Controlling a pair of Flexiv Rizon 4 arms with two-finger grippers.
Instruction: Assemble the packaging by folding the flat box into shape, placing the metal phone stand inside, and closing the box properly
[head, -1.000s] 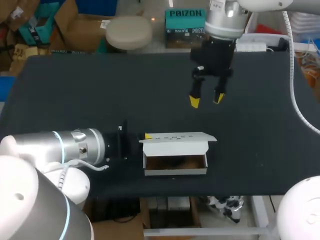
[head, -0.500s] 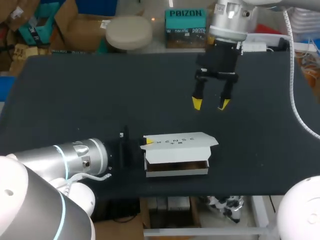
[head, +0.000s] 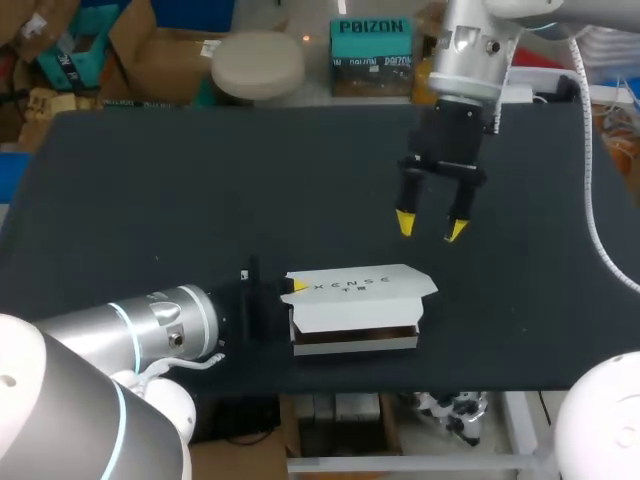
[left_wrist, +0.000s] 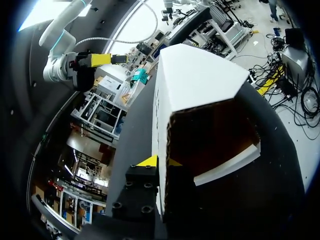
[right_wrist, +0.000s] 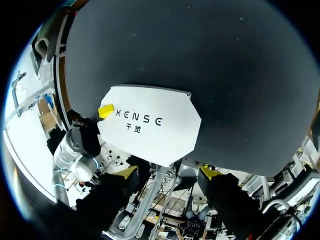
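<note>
The white box stands folded into shape at the near edge of the black counter, its printed lid lowered over the body but not tucked in. A dark gap shows between the lid's front edge and the front wall.

Your left tool is at the box's left end. In the left wrist view its yellow tips show on either side of the printed lid at its left edge, so it appears to be clenched on the lid, steadying the box. Your right tool hangs above the bare counter beyond the box's right end, well apart from it. Its fingers are spread and hold nothing.

The folding looks done. You cannot tell whether the metal phone stand is inside: the opening shows only a dim brown interior, and no stand lies anywhere on the counter. If it is in there, what is left is the closing. That means pressing the lid fully down and seating its front flap, most likely with the free right tool while the left one braces the box.
</note>
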